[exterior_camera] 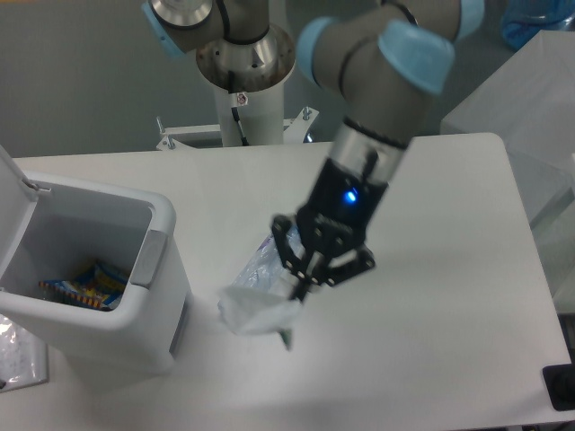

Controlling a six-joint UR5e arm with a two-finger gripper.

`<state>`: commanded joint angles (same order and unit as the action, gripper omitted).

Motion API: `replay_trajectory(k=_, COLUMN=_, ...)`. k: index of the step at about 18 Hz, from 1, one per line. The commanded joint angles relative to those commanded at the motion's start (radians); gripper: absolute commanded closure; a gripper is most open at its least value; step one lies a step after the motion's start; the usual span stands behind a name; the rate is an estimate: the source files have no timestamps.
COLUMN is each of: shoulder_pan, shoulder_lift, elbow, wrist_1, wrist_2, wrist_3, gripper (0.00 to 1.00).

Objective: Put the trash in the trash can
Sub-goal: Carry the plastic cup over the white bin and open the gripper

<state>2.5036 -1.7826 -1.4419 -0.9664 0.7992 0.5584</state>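
The clear plastic cup (pixel 258 311) with a green strip is held tilted above the table. My gripper (pixel 301 284) points down at its right end, and its fingers are pinched together on the cup's edge. The crumpled clear water bottle (pixel 260 261) with a bluish label lies just behind the cup, left of the gripper. The white trash can (pixel 160 269) stands at the front left with its flip lid open, well left of the cup. The cup is off the table.
A colourful wrapper (pixel 85 283) lies inside the trash can. A clear plastic item (pixel 18 355) sits at the far left front edge. The robot's white base post (pixel 244 99) stands at the back. A grey box (pixel 530 99) is at the right.
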Motion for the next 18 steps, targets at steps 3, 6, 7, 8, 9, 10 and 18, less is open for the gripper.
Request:
replay_trajectory(k=3, shoulder_pan=-0.051, shoulder_lift=0.031, elbow=-0.008, wrist_1=0.0, wrist_2=0.0, wrist_3=-0.046, gripper=1.0)
replay_trajectory(k=6, shoulder_pan=-0.097, shoulder_lift=0.054, elbow=-0.012, wrist_1=0.0, wrist_2=0.003, wrist_3=-0.09, gripper=1.0)
replay_trajectory(k=7, shoulder_pan=-0.112, shoulder_lift=0.057, elbow=-0.014, wrist_1=0.0, wrist_2=0.005, wrist_3=-0.104, gripper=1.0)
replay_trajectory(k=8, shoulder_pan=-0.132, shoulder_lift=0.057, elbow=-0.014, wrist_1=0.0, wrist_2=0.003, wrist_3=-0.113, gripper=1.0)
replay_trajectory(k=9, shoulder_pan=-0.152, shoulder_lift=0.058, elbow=-0.015, wrist_1=0.0, wrist_2=0.005, wrist_3=-0.123, gripper=1.0)
replay_trajectory(k=10, shoulder_pan=-0.166, shoulder_lift=0.058, elbow=-0.021, wrist_1=-0.002, wrist_2=0.006, wrist_3=-0.129, gripper=1.0)
replay_trajectory(k=18, shoulder_pan=-0.219, shoulder_lift=0.069, elbow=-0.08, wrist_1=0.014, wrist_2=0.011, wrist_3=-0.111, gripper=0.0)
